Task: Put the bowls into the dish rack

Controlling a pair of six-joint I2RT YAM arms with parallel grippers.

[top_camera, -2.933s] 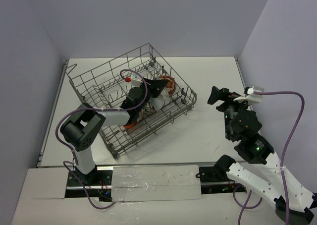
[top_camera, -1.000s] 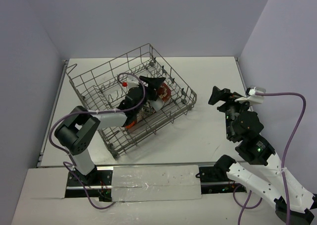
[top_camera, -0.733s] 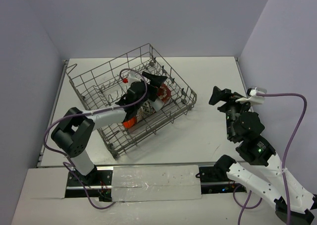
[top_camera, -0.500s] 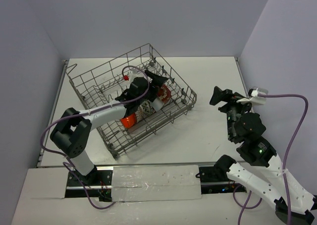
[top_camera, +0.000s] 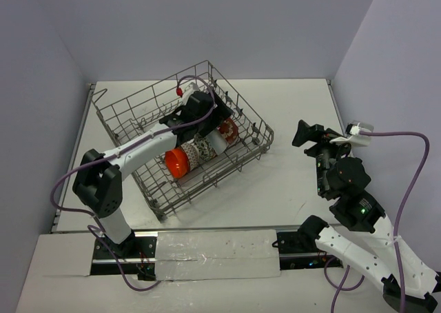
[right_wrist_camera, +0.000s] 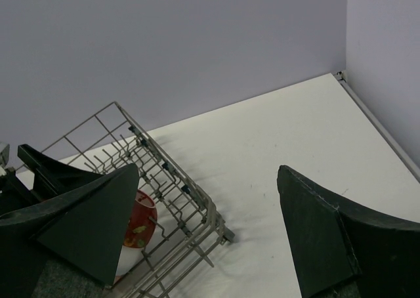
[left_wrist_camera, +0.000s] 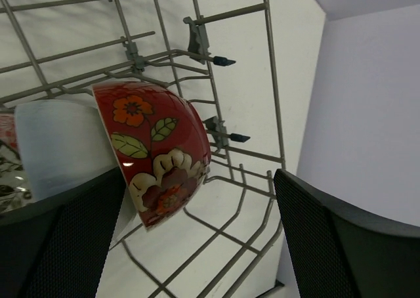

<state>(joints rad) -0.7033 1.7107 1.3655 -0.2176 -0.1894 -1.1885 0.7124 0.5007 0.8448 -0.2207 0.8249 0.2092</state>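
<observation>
Seen from above, the dish rack, a square basket of thin grey wire with rows of upright tines, sits skewed on the smooth white table; several round bowls stand on edge in a row in its near-right part, among them the glossy orange-red bowl; the patterned bowl, finely marked in dark and white; the floral bowl, red outside, nearest the rack's right corner. The left gripper hangs over the rack just behind the bowls, spread and empty; the right gripper hovers over bare table well right of the rack, jaws wide apart, holding nothing.

In the left wrist view the floral bowl fills the middle, glazed deep red with orange flowers, green leaves and cream petals, among grey wires; a smooth pale curved surface lies just beside it; the left fingers, black with a fine mesh texture, stand wide on either side, not pinching it.

In the right wrist view the right fingers, matte dark wedges, are parted over white table; the rack's corner and a sliver of the floral bowl show lower left.
</observation>
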